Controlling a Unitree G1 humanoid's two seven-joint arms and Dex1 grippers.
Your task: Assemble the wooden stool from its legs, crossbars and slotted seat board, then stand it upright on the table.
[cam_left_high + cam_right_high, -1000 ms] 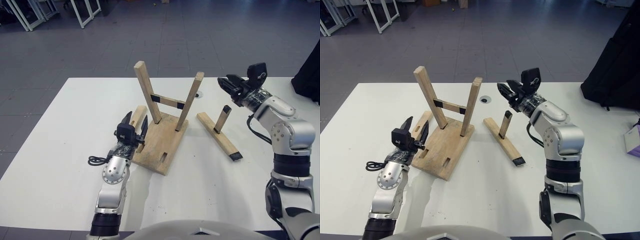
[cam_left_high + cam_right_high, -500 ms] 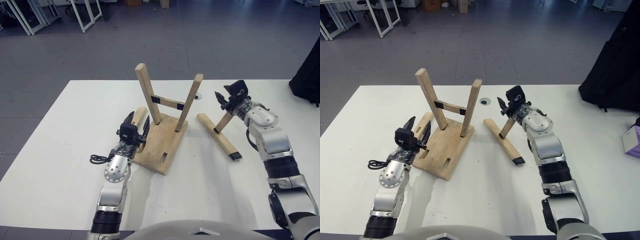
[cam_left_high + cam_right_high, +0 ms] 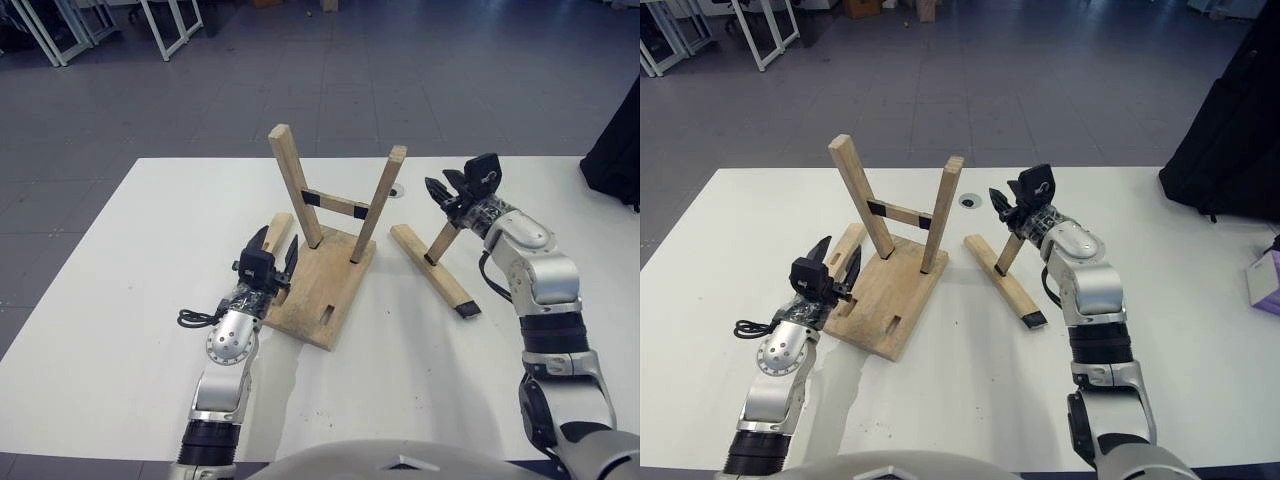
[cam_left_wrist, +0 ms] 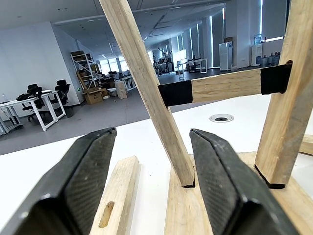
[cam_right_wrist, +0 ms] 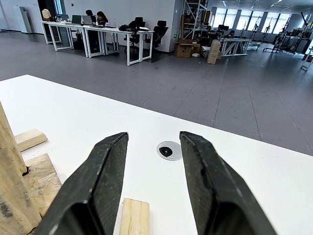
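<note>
The slotted seat board (image 3: 325, 285) lies flat mid-table with two legs (image 3: 296, 185) standing in it, joined by a black-taped crossbar (image 3: 338, 204). A loose leg (image 3: 277, 231) rests along the board's left side. To the right lies another leg (image 3: 432, 268) with a short crossbar (image 3: 443, 240) sticking up from it. My left gripper (image 3: 275, 245) is open at the board's left edge, and in its wrist view its fingers (image 4: 88, 181) flank the nearer standing leg (image 4: 146, 93). My right gripper (image 3: 445, 190) is open just above the short crossbar's top, with nothing between its fingers (image 5: 93, 191).
A round cable hole (image 3: 397, 190) sits in the white table behind the stool parts. A black cable (image 3: 195, 319) curls beside my left arm. A dark bag (image 3: 615, 140) stands off the table's right edge. Open table lies at the front and far left.
My right gripper has come down and to the left, from above the table's right side to just over the short crossbar. The left arm has stayed put.
</note>
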